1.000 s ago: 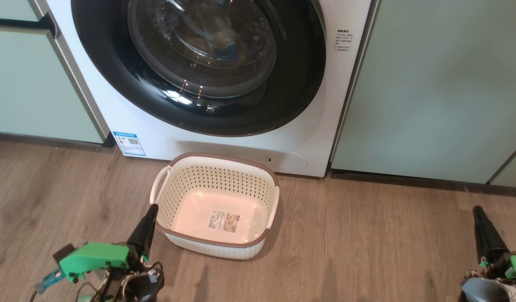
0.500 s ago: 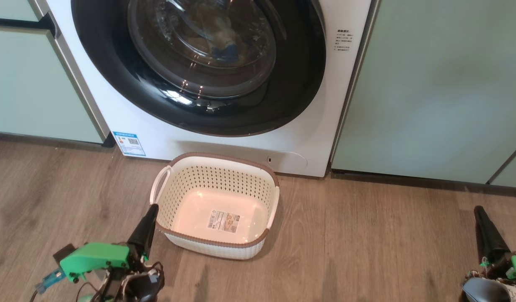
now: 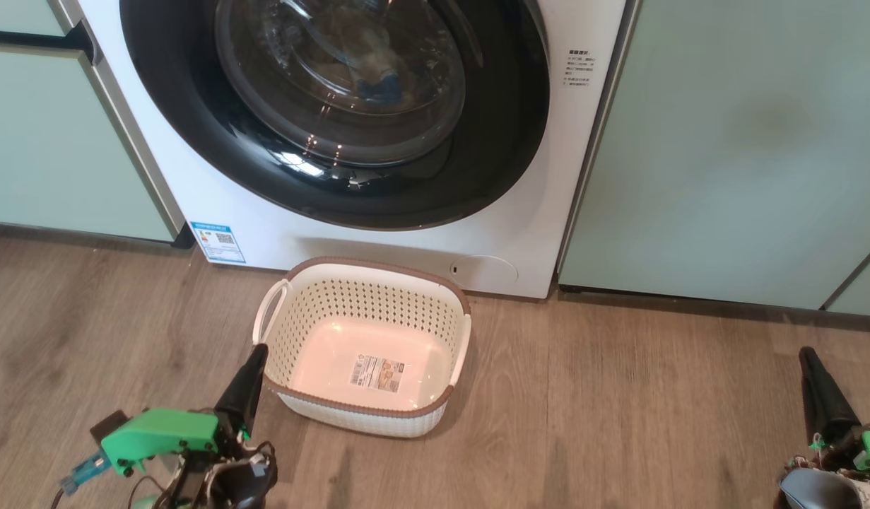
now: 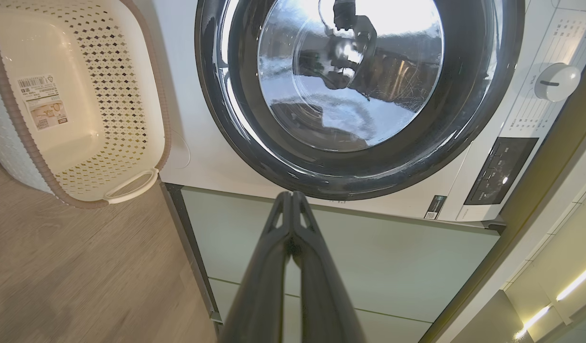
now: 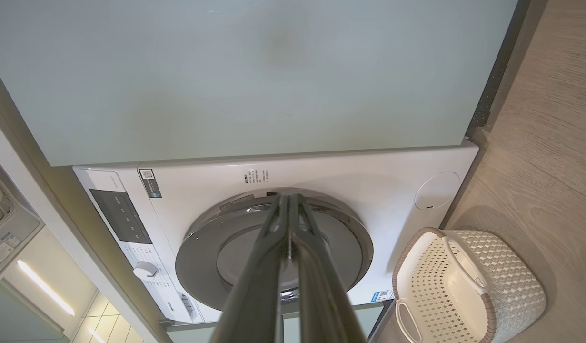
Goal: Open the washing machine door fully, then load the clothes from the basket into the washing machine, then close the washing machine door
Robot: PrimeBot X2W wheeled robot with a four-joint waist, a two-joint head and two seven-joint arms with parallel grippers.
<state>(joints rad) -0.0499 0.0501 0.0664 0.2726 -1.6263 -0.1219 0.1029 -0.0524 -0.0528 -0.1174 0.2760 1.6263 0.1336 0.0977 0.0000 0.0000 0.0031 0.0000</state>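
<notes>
Washing machine door (image 3: 477,162) sat shut, flush against the white washing machine (image 3: 378,244), with pale green cabinets (image 3: 724,141) on either side. The clothes (image 3: 375,73) showed through the glass as pale fabric with a blue patch, inside the drum. The basket (image 3: 364,408) stood on the wood floor (image 3: 618,410) just in front of the machine, below the door, its base sticker (image 3: 377,372) in plain sight. Left gripper (image 3: 258,351) was low at the basket's near left corner, its fingers pressed together and holding nothing; could not tell whether the tip touched the rim. Right gripper (image 3: 808,357) was over the floor, well apart from the basket to the right, also pinched shut and holding nothing.
</notes>
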